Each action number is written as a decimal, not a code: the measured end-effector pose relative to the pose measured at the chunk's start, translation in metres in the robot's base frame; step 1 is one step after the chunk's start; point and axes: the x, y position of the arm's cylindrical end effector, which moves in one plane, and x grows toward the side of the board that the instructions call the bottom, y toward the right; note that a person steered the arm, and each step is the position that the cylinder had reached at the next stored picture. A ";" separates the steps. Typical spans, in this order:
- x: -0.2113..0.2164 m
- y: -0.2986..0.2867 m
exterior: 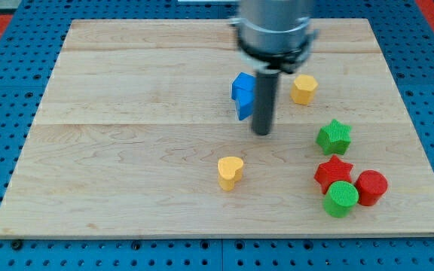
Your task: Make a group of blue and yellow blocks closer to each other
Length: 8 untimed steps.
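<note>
Blue blocks point(242, 93) clustered just left of rod; my tip point(262, 132) beside their lower edge, contact unclear. No jaws, nothing held. Yellow heart point(230, 172) below; yellow block point(304, 88) right.

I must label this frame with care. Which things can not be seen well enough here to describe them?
- Blue block, camera view: its right side is hidden behind the rod, so its shape, and whether it is one block or two, is unclear.
- Arm above the rod: cut off by the view's top and blurred.
- My tip: whether it touches the blue block cannot be judged.
</note>
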 end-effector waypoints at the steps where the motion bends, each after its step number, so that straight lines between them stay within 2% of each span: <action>1: -0.031 0.069; 2: -0.047 0.102; 3: -0.074 0.097; 4: -0.072 0.065; 5: -0.050 0.021; 6: -0.031 0.029; 7: 0.036 0.032; 8: 0.039 0.062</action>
